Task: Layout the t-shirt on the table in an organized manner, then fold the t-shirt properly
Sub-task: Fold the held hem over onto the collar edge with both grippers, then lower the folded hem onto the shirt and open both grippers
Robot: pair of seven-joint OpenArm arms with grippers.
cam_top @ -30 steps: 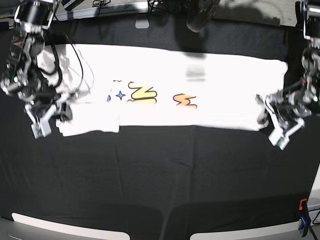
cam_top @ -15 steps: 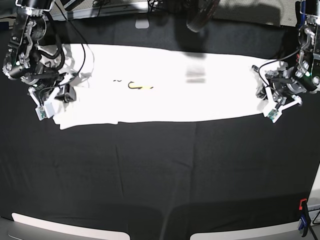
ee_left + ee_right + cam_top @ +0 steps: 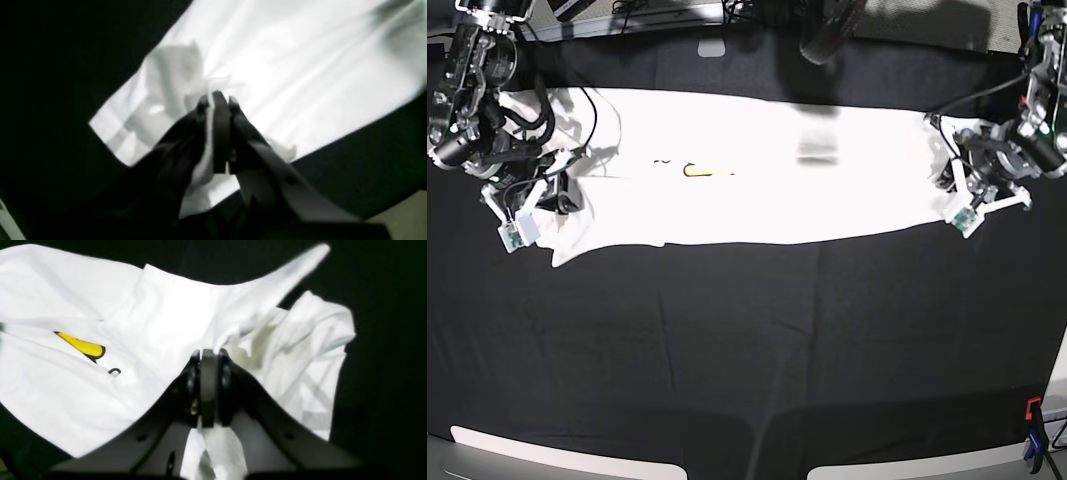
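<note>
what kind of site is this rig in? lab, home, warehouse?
Most likely a robotics lab or test bench. A large table draped in matte black cloth has an edge clamp, loose cables run along the far edge, and only a white printed t-shirt lies on it.

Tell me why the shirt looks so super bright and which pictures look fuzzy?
Base view: the t-shirt glares almost pure white against the dark table, washing out most of its print; a grey shadow falls near its top edge. Left wrist view: the cloth is soft and out of focus, and the left gripper is a dark silhouette. Right wrist view: the sleeve edges smear, but the yellow print stays readable.
</note>
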